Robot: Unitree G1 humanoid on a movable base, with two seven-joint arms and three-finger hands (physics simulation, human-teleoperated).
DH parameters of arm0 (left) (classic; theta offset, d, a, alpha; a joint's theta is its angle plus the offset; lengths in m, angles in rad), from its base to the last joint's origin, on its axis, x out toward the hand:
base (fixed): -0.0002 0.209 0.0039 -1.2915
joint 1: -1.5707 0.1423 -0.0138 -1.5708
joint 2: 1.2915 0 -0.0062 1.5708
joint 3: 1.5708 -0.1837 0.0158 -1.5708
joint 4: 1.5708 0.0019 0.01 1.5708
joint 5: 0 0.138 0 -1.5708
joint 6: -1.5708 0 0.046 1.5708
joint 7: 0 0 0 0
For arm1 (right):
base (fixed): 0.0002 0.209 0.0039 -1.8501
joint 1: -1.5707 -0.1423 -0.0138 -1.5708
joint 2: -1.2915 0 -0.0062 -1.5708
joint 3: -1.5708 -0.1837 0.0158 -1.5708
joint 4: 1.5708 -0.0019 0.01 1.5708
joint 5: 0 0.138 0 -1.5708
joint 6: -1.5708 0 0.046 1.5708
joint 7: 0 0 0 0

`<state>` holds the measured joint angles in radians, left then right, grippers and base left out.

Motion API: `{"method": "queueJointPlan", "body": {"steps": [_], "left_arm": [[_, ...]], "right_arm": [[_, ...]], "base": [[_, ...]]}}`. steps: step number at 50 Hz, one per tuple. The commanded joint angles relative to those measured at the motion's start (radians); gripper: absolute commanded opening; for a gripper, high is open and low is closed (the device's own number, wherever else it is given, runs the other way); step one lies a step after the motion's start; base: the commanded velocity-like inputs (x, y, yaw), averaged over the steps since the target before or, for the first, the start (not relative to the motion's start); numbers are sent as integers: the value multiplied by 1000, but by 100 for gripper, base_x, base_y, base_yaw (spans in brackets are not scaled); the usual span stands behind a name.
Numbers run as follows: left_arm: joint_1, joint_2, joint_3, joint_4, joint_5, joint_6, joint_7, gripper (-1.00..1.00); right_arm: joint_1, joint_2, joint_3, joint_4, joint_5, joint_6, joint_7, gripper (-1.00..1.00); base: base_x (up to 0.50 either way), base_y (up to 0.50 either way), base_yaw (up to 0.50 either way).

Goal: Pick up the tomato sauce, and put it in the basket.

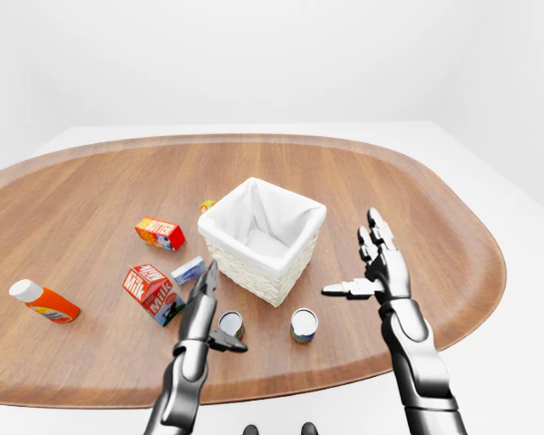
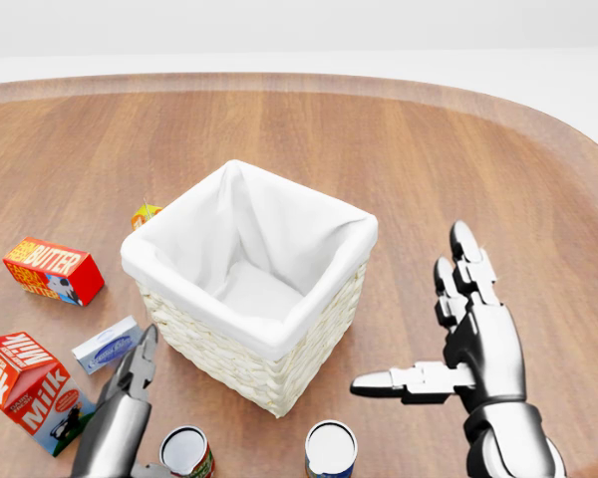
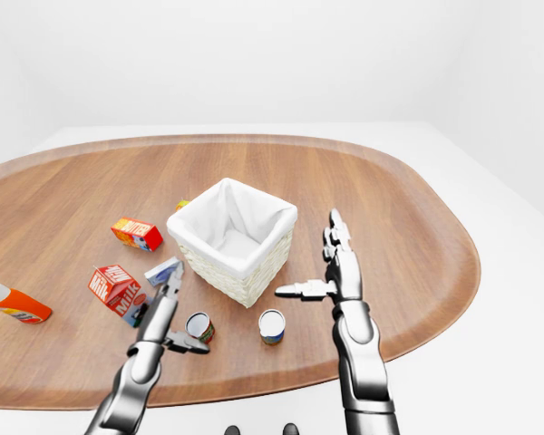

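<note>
Tomato sauce can (image 1: 230, 323) stands upright on the wooden table (image 1: 417, 208), below the white-lined basket (image 1: 262, 237), just beside the left hand (image 1: 204, 313), jaws open; rigid, smooth, likely slippery, best pinched across its sides.

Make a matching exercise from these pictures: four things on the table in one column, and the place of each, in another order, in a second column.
Places as seen in the left-eye view.

Things
1. milk carton
2. butter box
3. orange bottle
4. basket

Places
A. standing near the table's left edge
B. middle of the table, open top, white lining
C. left of the basket, above the milk carton
D. just left of the left hand

Pairs: 1-D, 2-C, 3-A, 4-B
</note>
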<state>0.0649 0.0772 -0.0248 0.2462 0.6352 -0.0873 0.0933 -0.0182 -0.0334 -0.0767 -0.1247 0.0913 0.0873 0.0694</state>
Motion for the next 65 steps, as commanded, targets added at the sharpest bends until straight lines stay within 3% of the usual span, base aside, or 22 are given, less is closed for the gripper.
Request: {"method": "queueJointPlan", "body": {"steps": [1, 65], "left_arm": [[-6, -7, -9, -1, 2, 0, 0, 100], [-63, 0, -18, 178, -3, 0, 52, 100]], "right_arm": [[1, 0, 1, -1, 0, 0, -1, 100], [-3, 1, 2, 16, -3, 0, -1, 100]], "base": [[0, 0, 0], [0, 0, 0]]}}
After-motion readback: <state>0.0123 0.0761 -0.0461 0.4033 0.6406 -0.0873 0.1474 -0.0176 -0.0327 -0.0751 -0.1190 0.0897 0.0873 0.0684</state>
